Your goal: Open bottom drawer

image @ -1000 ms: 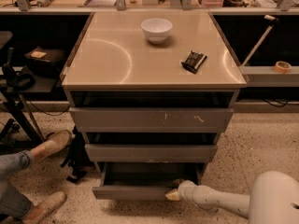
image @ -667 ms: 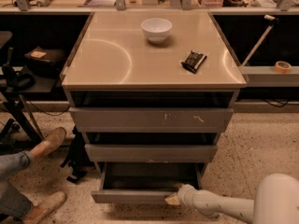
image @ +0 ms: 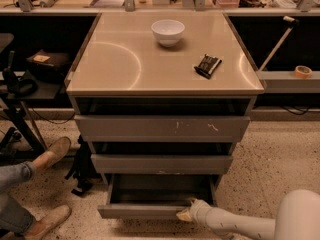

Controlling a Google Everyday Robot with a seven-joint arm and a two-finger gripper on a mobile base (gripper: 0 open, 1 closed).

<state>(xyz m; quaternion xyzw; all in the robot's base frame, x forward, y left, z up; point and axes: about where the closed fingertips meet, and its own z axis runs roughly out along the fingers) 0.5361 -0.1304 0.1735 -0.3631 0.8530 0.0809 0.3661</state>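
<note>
Sliding out a bit further than a second ago, the plain grey bottom drawer [image: 145, 211] sits lowest in the cabinet, with more of its shallow tray showing. The white robot gripper with the tan tip [image: 184, 215] has come toward the camera along with it and sits at the top edge of the drawer front, right of centre. Honestly can't tell what the jaws are doing there. My read is the pull is working: the drawer is partly open, with more travel probably left.

Counts, left to right:
- two tan shoes [image: 52, 153] on a seated person
- three grey drawers: the scratched top drawer [image: 160, 128], the middle drawer [image: 160, 163] and the bottom one
- one white bowl [image: 168, 32] on the beige tabletop [image: 120, 59]
- one small black packet [image: 207, 65] on the same tabletop
- one tape roll [image: 302, 71] on a side ledge
</note>
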